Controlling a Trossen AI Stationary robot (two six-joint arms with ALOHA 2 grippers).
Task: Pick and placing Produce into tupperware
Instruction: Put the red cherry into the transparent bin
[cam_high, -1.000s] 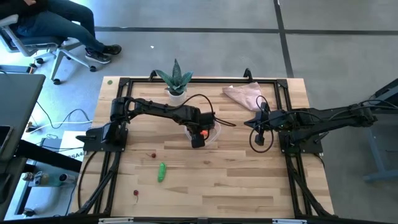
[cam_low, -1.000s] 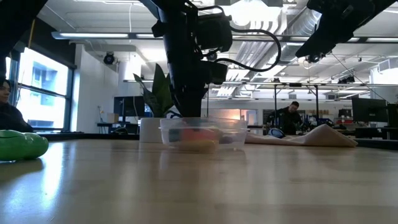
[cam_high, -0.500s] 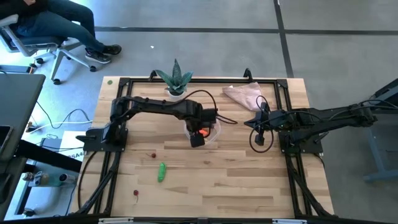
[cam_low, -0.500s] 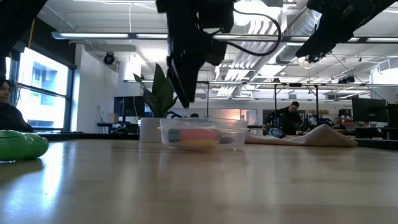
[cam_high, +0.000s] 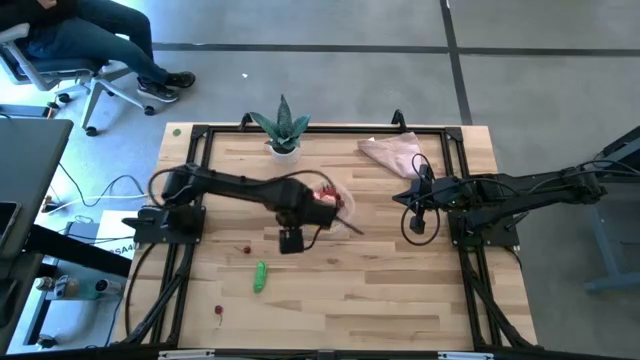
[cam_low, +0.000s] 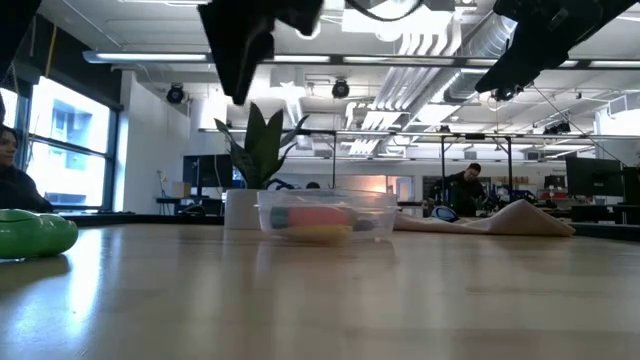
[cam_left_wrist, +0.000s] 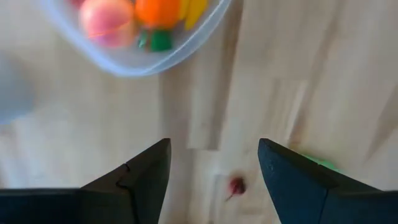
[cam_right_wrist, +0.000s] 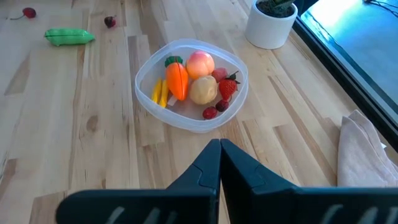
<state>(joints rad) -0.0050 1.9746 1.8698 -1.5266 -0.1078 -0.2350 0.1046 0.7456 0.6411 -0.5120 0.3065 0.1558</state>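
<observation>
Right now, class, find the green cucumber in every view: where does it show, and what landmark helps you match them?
High view: cucumber, near the table's front-left.
Low view: far left edge.
Left wrist view: green sliver behind one finger.
Right wrist view: top left.
Shared landmark: the tupperware.

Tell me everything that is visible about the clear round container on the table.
The container is a shallow round tub of clear plastic with a see-through rim and no lid. It stands upright on the wooden table, near the middle, in front of the potted plant. Inside lie an orange carrot, a pink-orange peach, a beige potato, yellow pieces and small red berries. No gripper touches it.
</observation>
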